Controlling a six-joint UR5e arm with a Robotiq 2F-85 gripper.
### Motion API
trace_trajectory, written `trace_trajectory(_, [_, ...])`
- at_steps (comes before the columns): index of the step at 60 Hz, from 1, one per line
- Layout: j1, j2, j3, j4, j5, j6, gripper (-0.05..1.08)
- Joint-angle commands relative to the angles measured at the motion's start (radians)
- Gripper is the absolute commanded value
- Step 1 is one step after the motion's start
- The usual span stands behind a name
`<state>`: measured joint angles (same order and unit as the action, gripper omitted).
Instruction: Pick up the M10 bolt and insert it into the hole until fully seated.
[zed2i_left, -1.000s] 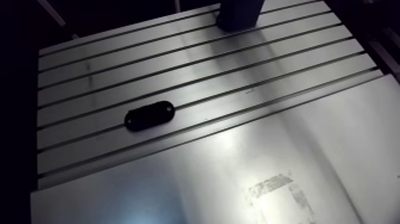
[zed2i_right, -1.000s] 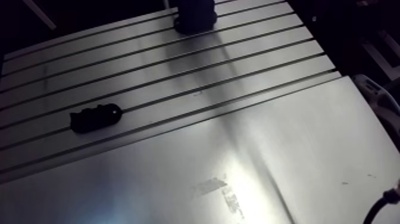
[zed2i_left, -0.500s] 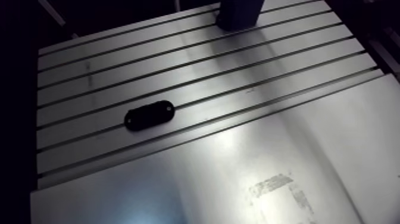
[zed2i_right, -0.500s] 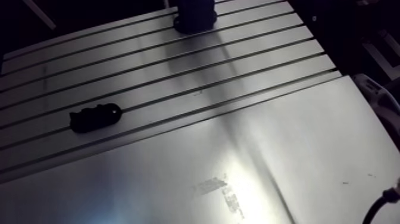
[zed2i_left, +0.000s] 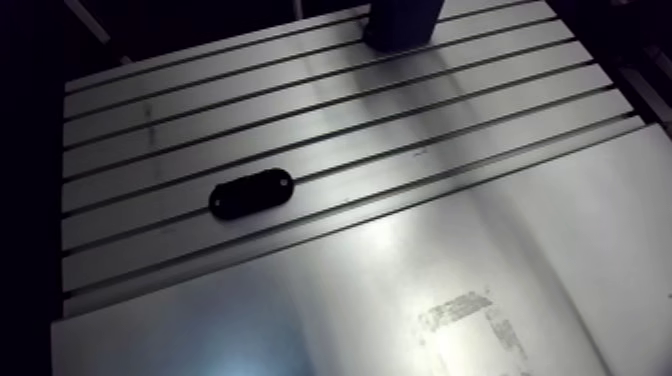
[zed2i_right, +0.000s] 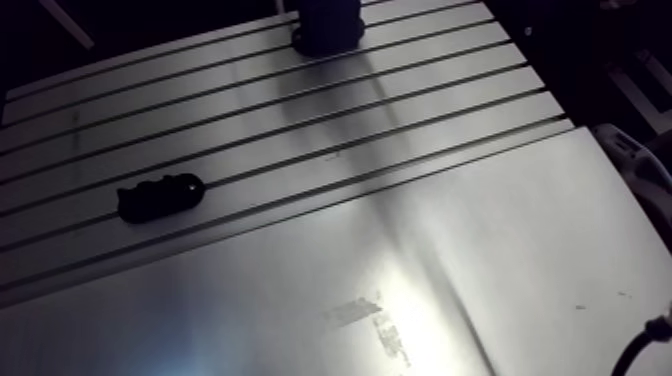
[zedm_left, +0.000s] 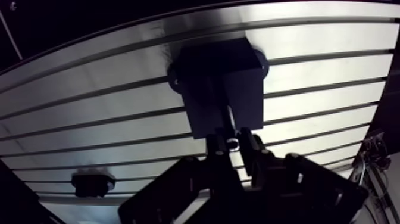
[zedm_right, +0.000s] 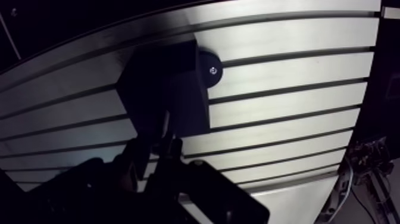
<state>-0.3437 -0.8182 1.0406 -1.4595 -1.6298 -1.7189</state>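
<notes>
In the wrist view my gripper (zedm_left: 233, 139) hangs just over a black block (zedm_left: 219, 83) that is fixed to the slotted table by round feet (zedm_right: 210, 70). The fingers stand close together, shut on a small bolt (zedm_left: 232, 143). Its shiny head glints between them, and its dark shank points down at the block's top face. The hole is lost in the block's dark surface. In the arm view only the lower part of the block shows, a dark shape (zed2i_left: 400, 24) at the table's far edge.
A black oval plate (zed2i_left: 251, 193) lies across a slot on the table's left part, also seen beside the gripper in the wrist view (zedm_left: 92, 182). A smooth metal sheet (zed2i_left: 480, 270) with a scuffed square mark covers the near half of the table.
</notes>
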Motion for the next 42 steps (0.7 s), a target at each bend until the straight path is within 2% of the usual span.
trace_trajectory(1, [-0.001, 0.0, -0.002, 0.0, -0.001, 0.0, 1.07])
trace_trajectory(42, [0.001, 0.0, 0.005, -0.001, 0.0, 0.0, 1.07])
